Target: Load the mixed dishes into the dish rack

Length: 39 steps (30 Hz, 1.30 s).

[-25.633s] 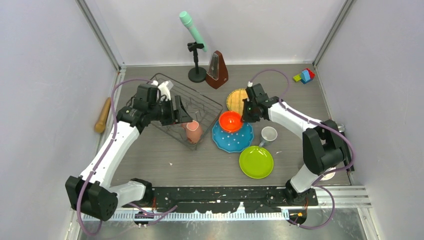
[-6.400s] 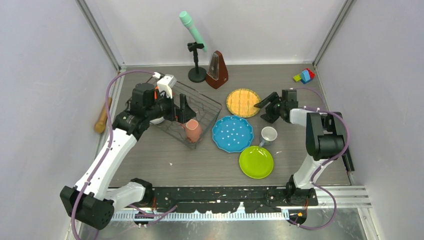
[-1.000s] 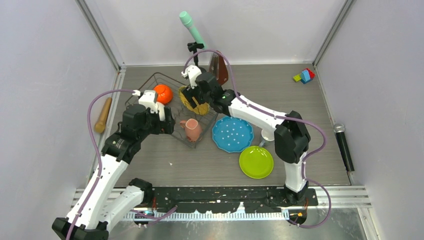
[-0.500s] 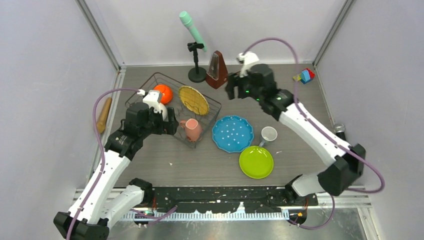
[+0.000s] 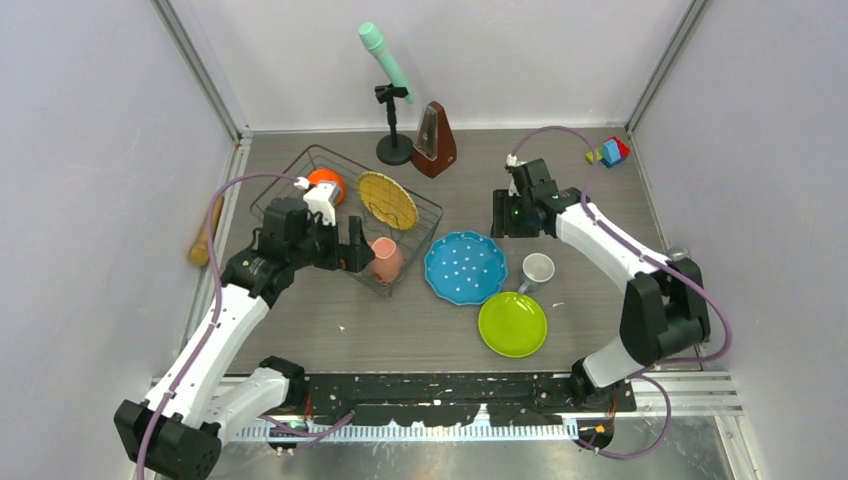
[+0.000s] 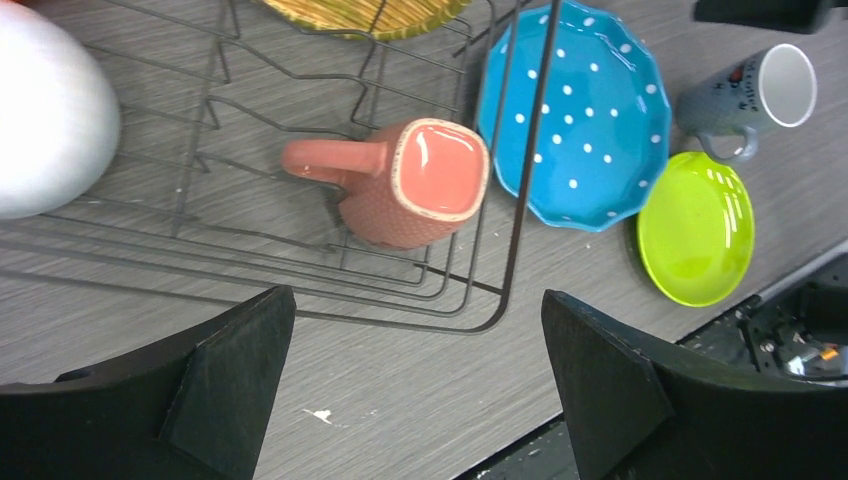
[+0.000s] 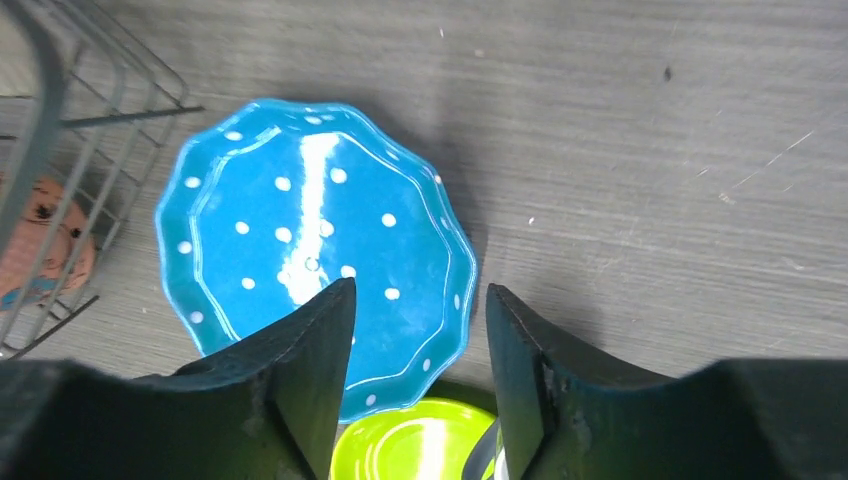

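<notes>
right gripper (image 7: 418, 300) above grey woodgrain table (image 7: 650, 150)

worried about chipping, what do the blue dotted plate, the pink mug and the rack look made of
Blue dotted plate: likely glazed ceramic, glossy; bright glare streak across it. Pink mug: probably ceramic too, shiny on top, dimpled duller wall. Dish rack: thin dark wire, seemingly coated metal; can't be sure.

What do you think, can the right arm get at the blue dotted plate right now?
Probably yes. The right pincer hangs open above the blue dotted plate, which lies bare on the table outside the rack; nothing stands between them.
</notes>
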### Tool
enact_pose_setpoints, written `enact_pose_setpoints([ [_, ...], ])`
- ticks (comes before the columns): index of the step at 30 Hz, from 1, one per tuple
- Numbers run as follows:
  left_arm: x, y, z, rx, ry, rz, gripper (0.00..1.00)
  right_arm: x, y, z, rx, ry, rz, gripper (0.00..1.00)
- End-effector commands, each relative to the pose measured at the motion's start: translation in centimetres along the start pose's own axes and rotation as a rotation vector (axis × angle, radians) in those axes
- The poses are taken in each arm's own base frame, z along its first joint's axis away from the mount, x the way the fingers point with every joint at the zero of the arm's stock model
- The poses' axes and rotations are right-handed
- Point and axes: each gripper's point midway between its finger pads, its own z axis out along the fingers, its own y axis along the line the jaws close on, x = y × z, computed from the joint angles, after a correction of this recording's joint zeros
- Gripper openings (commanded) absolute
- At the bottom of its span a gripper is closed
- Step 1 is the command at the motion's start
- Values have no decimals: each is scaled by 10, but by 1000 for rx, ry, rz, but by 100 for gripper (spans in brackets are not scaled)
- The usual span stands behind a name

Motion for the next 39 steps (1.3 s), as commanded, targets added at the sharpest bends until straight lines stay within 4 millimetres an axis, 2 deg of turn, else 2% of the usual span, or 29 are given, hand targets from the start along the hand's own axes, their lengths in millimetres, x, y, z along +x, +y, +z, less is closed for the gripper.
enact_pose_setpoints([
  [1,-23,-28,-8,122,-40,-25,97,15,1,21,-9,86,27,54],
  [5,-23,-33,-11,145,-39,-49,97,28,1,44,-12,151,38,51],
  [10,-20,-34,-11,154,-26,-59,97,40,0,63,-16,179,57,50],
  [18,-22,-36,-13,159,-25,-58,97,52,-17,78,64,215,34,45],
  [23,-19,-40,-11,183,-6,-61,97,64,-16,84,40,253,9,45],
  [25,-18,-43,-8,205,9,-65,97,68,-14,89,21,273,-1,30],
  [26,-17,-46,-8,223,15,-67,97,69,-11,89,5,282,-2,10],
  [27,-16,-50,-6,246,25,-70,97,66,-9,89,-3,279,-8,5],
  [28,-17,-57,-7,292,30,-70,97,65,-7,87,-14,281,-10,1],
  [30,-19,-76,-8,413,36,-76,97,55,-4,77,-30,249,-23,0],
  [32,-23,-90,-10,500,33,-101,96,41,-3,59,-23,201,-39,0],
  [35,-31,-93,-8,514,19,-107,96,15,-3,27,-5,113,-72,0],
  [39,-38,-90,-3,490,13,-99,96,2,-7,-9,31,78,-90,0],
])
